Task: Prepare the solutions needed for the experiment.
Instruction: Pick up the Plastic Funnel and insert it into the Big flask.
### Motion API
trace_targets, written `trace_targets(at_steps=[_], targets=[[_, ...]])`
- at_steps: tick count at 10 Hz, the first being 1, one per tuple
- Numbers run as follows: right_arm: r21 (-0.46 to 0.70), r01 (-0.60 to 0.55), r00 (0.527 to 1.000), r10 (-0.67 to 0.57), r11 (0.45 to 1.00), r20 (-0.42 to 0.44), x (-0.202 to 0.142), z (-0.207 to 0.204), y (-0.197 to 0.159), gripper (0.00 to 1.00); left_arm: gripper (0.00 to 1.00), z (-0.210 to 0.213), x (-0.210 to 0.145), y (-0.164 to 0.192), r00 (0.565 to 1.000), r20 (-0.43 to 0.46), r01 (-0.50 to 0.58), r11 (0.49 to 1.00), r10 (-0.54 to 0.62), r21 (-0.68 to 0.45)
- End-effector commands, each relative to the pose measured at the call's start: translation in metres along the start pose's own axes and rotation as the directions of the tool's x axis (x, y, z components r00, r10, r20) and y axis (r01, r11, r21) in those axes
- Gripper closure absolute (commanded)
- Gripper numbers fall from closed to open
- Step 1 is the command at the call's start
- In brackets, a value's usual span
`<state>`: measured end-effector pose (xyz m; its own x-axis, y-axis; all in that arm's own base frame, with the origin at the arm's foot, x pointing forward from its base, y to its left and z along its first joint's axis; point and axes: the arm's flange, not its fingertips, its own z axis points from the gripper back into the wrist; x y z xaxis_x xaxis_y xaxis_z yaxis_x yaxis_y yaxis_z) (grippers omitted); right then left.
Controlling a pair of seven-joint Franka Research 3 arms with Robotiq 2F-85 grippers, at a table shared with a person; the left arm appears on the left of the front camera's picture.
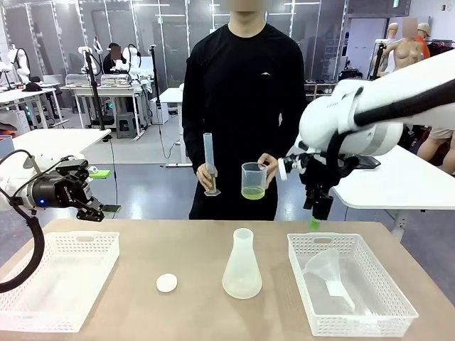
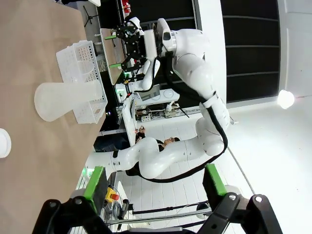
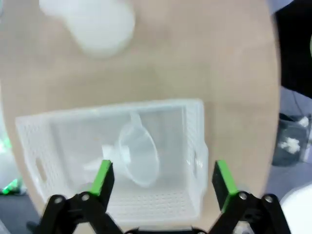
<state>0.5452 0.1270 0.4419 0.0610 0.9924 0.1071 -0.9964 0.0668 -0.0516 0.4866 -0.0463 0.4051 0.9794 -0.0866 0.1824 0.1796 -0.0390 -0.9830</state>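
Front view: a person stands at the far side of the bench (image 1: pixel 192 245). One hand (image 1: pixel 207 175) grips an upright graduated cylinder (image 1: pixel 209 153) and the other hand (image 1: pixel 269 168) holds a clear beaker (image 1: pixel 253 174). The solutions (image 1: pixel 252 192) are a shallow yellow-green layer in the bottom of that beaker, held up beyond the far edge of the bench and apart from both arms. On the bench a conical flask (image 1: pixel 242 266) stands upright near the middle, with a small white disc (image 1: pixel 166 283) to its left. A white left basket (image 1: pixel 71 239) lies at the left. A right basket (image 1: pixel 334 239) at the right holds a clear funnel (image 1: pixel 328 270) lying on its side. The left claw (image 1: pixel 105 192) hangs above the far left corner of the bench with its pads spread and nothing between them. The right claw (image 1: pixel 316 213) points down above the far rim of the right basket; how far it is parted cannot be told from this side.

Left wrist view: the left claw (image 2: pixel 155 181) has its green pads wide apart and empty. The picture is rolled. The flask (image 2: pixel 68 100), the right basket (image 2: pixel 80 63) and an edge of the disc (image 2: pixel 2 142) show on the bench (image 2: pixel 29 48), with the right arm (image 2: pixel 195 63) beyond.

Right wrist view: the right claw (image 3: pixel 162 178) is spread wide and holds nothing. It hangs above the right basket (image 3: pixel 195 146), with the funnel (image 3: pixel 139 153) lying below it. The flask (image 3: pixel 92 19) is a blur on the bench (image 3: pixel 195 58) farther off.
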Motion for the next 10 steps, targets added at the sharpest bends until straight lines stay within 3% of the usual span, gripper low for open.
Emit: trace_targets(at_steps=[1, 3, 4, 5, 6, 10], targets=[[-0.044, -0.097, 0.991, 0.092, 0.994, -0.102, -0.008, -0.005, 0.008, 0.0, 0.0, 0.0, -0.001, -0.002, 1.0, -0.003, 0.002, 1.0, -0.002, -0.005], [0.01, -0.063, 0.984, 0.064, 0.998, -0.164, -0.008, -0.009, 0.012, 0.0, 0.0, 0.0, -0.001, -0.002, 1.0, -0.003, 0.002, 1.0, -0.002, -0.005], [0.03, -0.05, 0.986, 0.054, 0.998, -0.156, -0.007, -0.011, 0.012, 0.0, 0.0, 0.0, -0.001, -0.002, 1.0, -0.003, 0.002, 1.0, -0.002, -0.005], [0.064, 0.037, 0.993, -0.03, 0.997, -0.111, -0.006, -0.009, 0.012, 0.0, 0.0, 0.0, -0.001, -0.002, 1.0, -0.003, 0.002, 1.0, -0.002, -0.005], [0.016, -0.098, 0.983, 0.099, 0.995, -0.154, -0.008, -0.013, 0.008, 0.0, 0.0, 0.0, -0.001, -0.002, 1.0, -0.003, 0.002, 1.0, -0.002, -0.005], [0.066, -0.043, 0.988, 0.052, 0.997, -0.149, -0.006, -0.016, 0.013, 0.0, 0.0, 0.0, -0.001, -0.002, 1.0, -0.003, 0.002, 1.0, -0.002, -0.005]])
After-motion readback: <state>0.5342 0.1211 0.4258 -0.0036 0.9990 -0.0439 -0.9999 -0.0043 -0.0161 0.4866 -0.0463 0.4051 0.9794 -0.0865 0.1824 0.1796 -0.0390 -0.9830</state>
